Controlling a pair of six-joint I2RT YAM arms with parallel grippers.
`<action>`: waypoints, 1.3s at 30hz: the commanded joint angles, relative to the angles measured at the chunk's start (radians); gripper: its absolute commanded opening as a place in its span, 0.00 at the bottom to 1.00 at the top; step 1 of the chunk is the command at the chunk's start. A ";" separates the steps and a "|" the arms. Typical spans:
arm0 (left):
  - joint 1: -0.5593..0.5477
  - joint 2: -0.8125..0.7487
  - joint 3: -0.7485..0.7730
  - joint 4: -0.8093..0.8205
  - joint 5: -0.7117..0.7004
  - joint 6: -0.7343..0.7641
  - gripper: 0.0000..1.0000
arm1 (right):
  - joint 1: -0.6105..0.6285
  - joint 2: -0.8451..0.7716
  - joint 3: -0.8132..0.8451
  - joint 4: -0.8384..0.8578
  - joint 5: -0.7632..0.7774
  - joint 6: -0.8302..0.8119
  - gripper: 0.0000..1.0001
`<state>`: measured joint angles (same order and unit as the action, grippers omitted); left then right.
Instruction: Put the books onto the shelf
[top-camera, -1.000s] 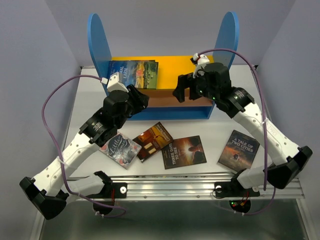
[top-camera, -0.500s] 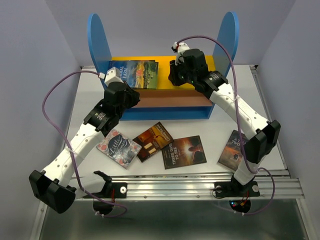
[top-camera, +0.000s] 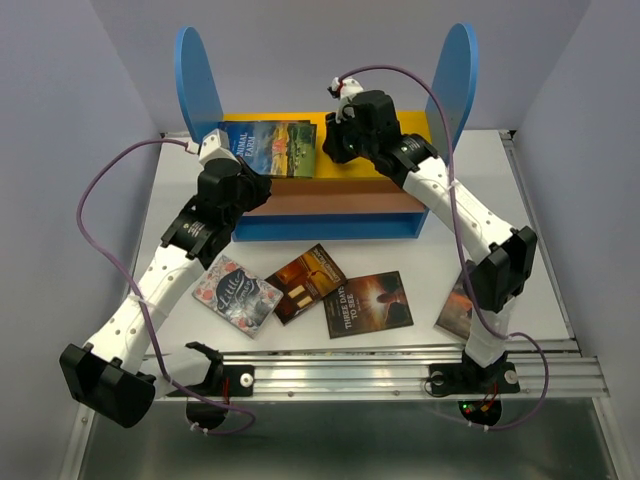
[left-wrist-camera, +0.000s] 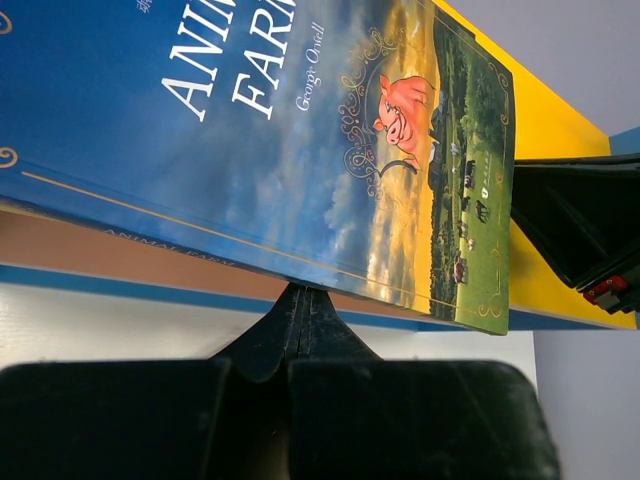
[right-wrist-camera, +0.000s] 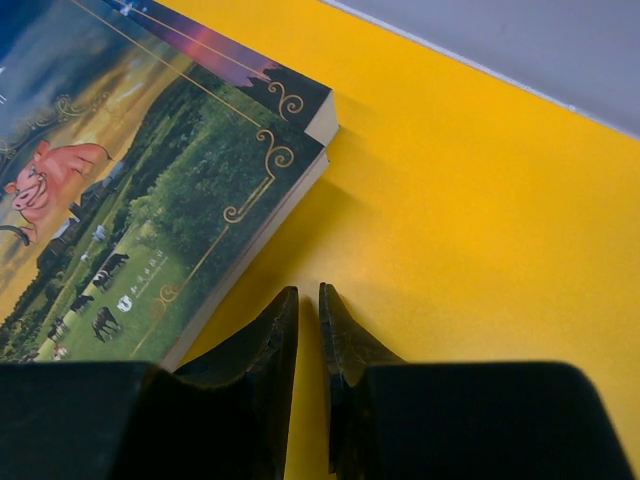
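Nearest me, four books lie flat on the bench (top-camera: 180, 205) in front of the shelf (top-camera: 199, 85): a pale one (top-camera: 237, 294), a brown one (top-camera: 307, 282), a dark one (top-camera: 367, 303) and one (top-camera: 455, 308) partly behind my right arm. My left fingers (left-wrist-camera: 300, 315) are pressed together just under the Animal Farm book (top-camera: 267, 148). That book lies on the shelf's yellow top board (right-wrist-camera: 480, 200). My right fingers (right-wrist-camera: 310, 320) are almost together, beside its corner, holding nothing.

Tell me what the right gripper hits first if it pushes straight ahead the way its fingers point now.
Most likely the bare yellow top board of the shelf. The right gripper, nearly shut, points across it just beside the Animal Farm book, which it looks set to miss narrowly; depth is hard to judge.
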<state>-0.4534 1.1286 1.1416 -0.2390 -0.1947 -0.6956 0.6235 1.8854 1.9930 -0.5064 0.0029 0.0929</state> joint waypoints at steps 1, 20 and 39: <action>0.015 -0.004 0.033 0.053 0.017 0.022 0.00 | 0.008 0.012 0.075 0.074 -0.049 -0.021 0.20; 0.045 0.020 0.047 0.067 0.057 0.028 0.00 | 0.045 0.086 0.165 0.078 -0.020 -0.042 0.20; 0.056 0.037 0.087 0.056 0.095 0.060 0.00 | 0.054 0.120 0.199 0.086 0.048 -0.053 0.22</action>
<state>-0.4103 1.1698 1.1625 -0.2207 -0.1074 -0.6765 0.6609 2.0113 2.1479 -0.4847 0.0326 0.0547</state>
